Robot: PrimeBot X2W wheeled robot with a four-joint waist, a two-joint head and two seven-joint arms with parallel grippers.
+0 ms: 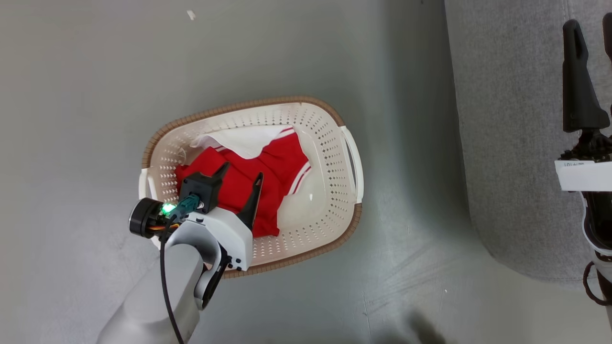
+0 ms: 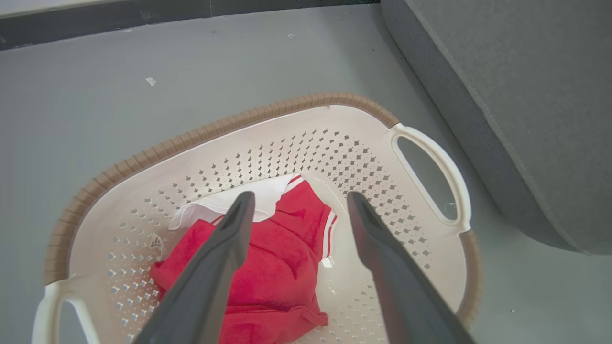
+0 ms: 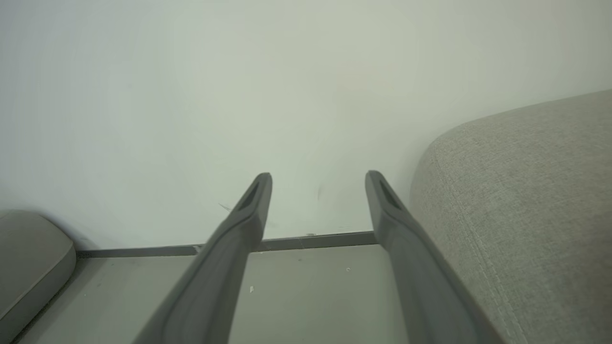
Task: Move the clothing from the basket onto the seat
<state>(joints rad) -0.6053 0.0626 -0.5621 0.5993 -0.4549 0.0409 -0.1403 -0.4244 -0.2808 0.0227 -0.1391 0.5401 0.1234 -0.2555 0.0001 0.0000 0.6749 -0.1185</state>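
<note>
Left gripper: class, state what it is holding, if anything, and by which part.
Nothing. The left gripper is open over the red clothing in the basket, no fabric between its fingers.

Right gripper (image 3: 319, 176) spread wide, seat (image 3: 516, 215) at right, pale wall (image 3: 239, 95) ahead, perhaps another cushion (image 3: 28, 248) lower left

A smooth grey floor (image 1: 71, 95) spreads across the head view, with pale scuff marks (image 1: 406, 267) toward its lower right. A small white scrap (image 1: 191, 15) lies on the floor near the top edge. In the right wrist view, a dark baseboard (image 3: 311, 241) runs along the foot of a plain white wall (image 3: 239, 95).
</note>
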